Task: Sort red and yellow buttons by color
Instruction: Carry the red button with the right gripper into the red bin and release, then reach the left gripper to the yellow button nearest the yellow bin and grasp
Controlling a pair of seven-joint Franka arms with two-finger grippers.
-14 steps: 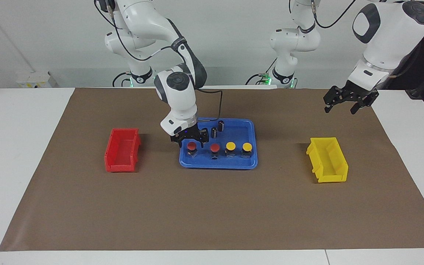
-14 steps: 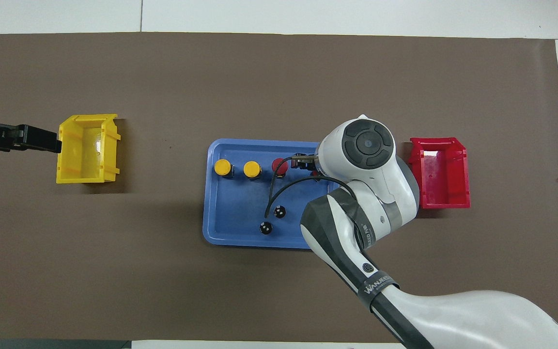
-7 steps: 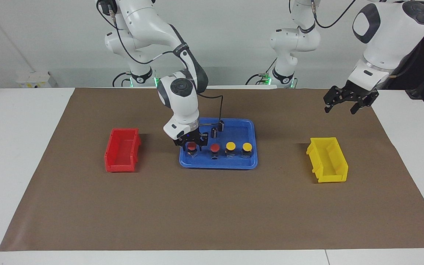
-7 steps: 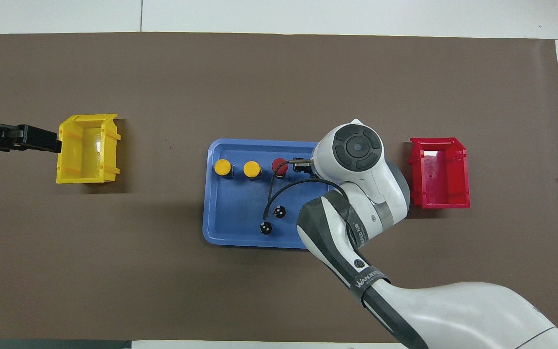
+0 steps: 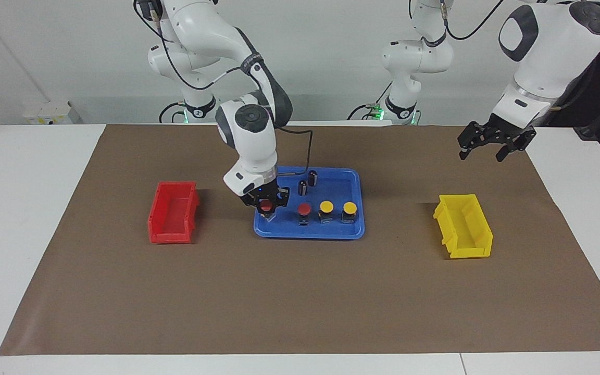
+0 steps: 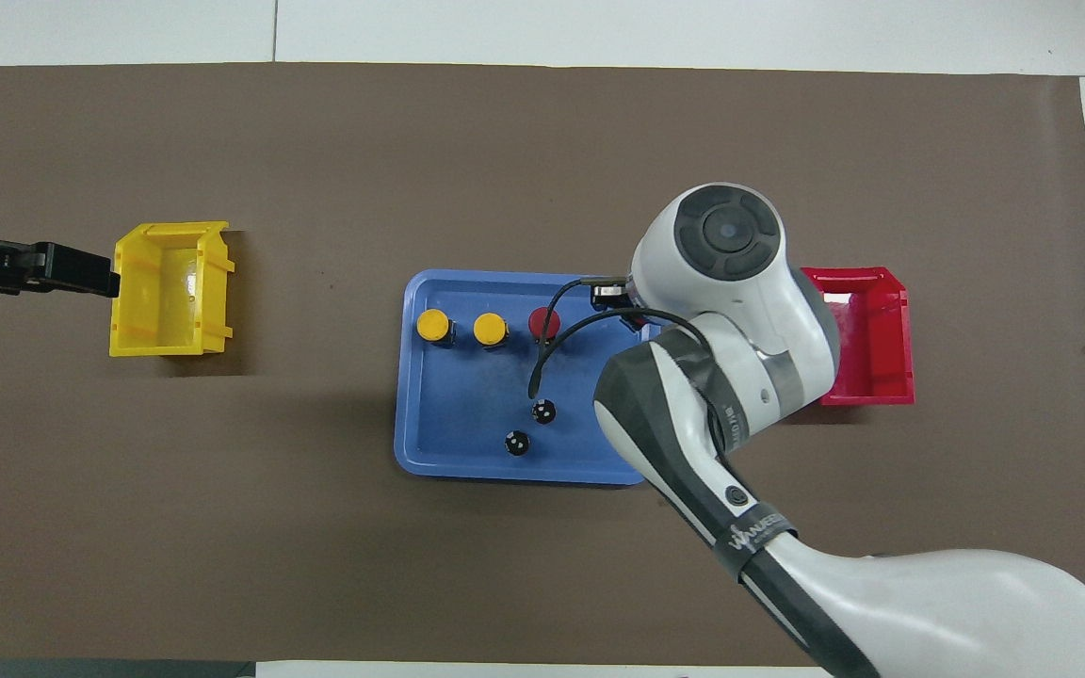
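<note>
Pinched on a red button [image 5: 265, 205], the right gripper [image 5: 266, 202] hangs just over the end of the blue tray [image 5: 354, 229] at the centre of the facing view, and the button sits slightly above the tray floor. In the overhead view the arm's white wrist covers that button and the gripper.

Just to the right of it in the facing view, a second red button [image 5: 304, 209] and two yellow buttons [image 5: 326, 207] [image 5: 350, 208] stand in a row on the tray. Above that row, two dark cylinders [image 5: 303, 187] [image 5: 312, 178] stand upright in the tray.

At the left of centre in the facing view, a red bin [image 5: 172, 212] lies on the brown mat [image 5: 300, 297], apart from the tray. At the right of centre a yellow bin [image 5: 464, 225] lies on the mat, also apart from the tray.

At the upper right of the facing view, the left gripper [image 5: 479, 154] waits in the air with its jaws spread, over the mat above the yellow bin in the frame.
</note>
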